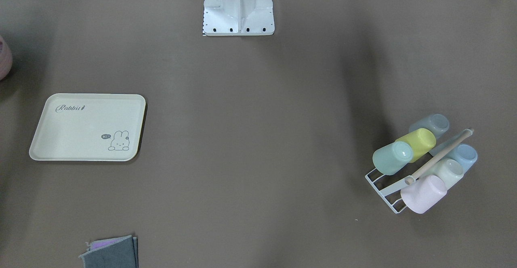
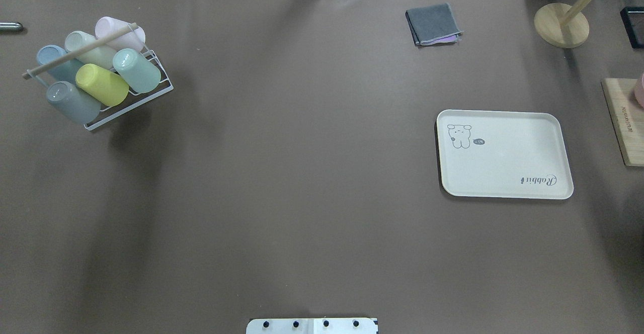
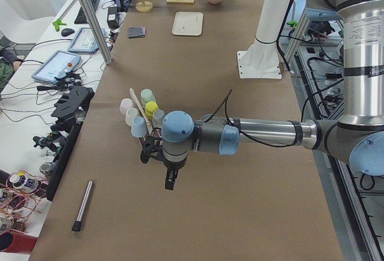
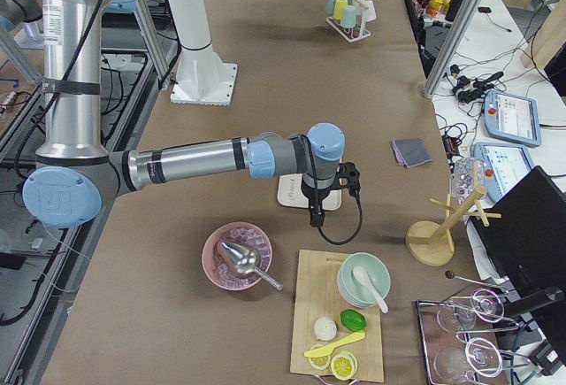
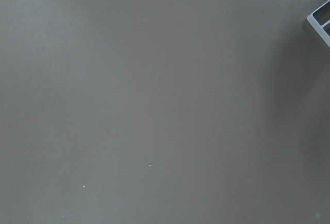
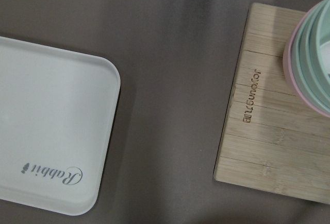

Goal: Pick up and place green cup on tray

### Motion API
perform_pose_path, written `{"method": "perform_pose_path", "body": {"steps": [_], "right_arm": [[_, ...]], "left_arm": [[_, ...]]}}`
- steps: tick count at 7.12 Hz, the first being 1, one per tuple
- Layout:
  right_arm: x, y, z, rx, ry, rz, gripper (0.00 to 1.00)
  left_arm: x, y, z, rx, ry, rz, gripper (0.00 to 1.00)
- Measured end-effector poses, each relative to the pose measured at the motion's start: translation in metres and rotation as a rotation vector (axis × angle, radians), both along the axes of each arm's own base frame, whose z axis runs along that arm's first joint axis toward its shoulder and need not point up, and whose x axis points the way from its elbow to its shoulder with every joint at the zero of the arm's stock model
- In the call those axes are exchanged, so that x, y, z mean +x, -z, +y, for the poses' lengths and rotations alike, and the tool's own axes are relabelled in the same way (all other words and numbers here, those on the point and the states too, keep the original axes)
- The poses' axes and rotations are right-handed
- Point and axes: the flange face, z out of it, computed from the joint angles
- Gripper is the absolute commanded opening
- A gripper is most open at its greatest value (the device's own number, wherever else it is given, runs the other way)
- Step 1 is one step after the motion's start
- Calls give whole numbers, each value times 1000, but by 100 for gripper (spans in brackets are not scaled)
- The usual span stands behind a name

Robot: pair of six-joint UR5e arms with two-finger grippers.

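Jaws of the left gripper [image 3: 170, 183] and of the right gripper [image 4: 315, 217] are seen only from the two side cameras, so it cannot be told whether they are spread or pressed together. The left gripper is held above the tabletop [image 2: 302, 173], near the white wire rack [image 1: 391, 188]. The green cup [image 1: 391, 159] is lying tilted on this rack, at the end of one row, touching the yellow-green cup [image 1: 418, 142] beside it. The tray [image 1: 87, 126] is lying flat on the robot's right side of the tabletop, well apart from the rack. The right gripper is held above the tabletop near the tray's edge, where a bamboo board [image 6: 263, 147] is also lying.
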Motion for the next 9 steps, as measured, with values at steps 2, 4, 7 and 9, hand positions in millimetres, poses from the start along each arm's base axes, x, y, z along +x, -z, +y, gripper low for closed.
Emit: {"method": "perform_pose_path", "body": {"steps": [2, 4, 7, 9], "right_arm": [[0, -2, 1, -8, -1, 2, 100], [-4, -3, 1, -16, 2, 4, 100], [-34, 7, -2, -68, -13, 22, 100], [-69, 10, -7, -65, 22, 74, 100]], "left_arm": [[6, 27, -18, 58, -16, -3, 99], [28, 50, -39, 105, -62, -4, 99], [45, 81, -63, 171, -95, -5, 99], [61, 90, -65, 190, -128, -2, 99]]}}
